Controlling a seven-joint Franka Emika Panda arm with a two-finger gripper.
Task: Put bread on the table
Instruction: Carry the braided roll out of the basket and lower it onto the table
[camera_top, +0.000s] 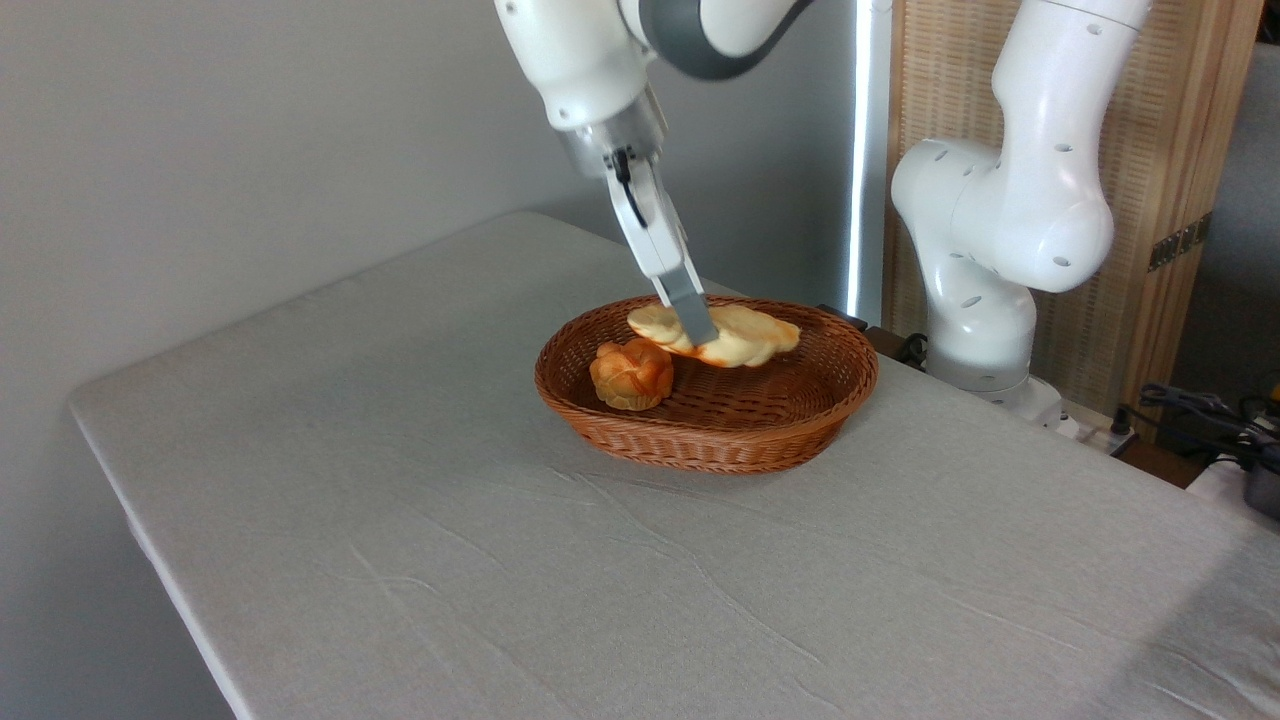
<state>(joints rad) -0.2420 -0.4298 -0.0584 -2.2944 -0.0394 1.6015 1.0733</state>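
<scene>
Over the basket: we see our claw (697, 330) pinching the bread (722, 336) mid-length, so it lifts balanced
Bread: long, braided, pale yellow, raised above the wicker basket (800, 425)
Bun (632, 374): round, knotted, orange, beside it
Counter (420, 540): wrinkled grey cloth, our likely drop spot

Basket (800, 425) rim and bun (632, 374) hem passage; table (400, 520) open.

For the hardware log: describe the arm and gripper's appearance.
The arm has glossy white rounded shells with small dark screw holes and a grey band at an upper joint. The wrist ends in a silvery metal collar. The gripper has long, slim white fingers with flat grey pads; a thin black cable runs on the outside of its white body, below the collar.
</scene>
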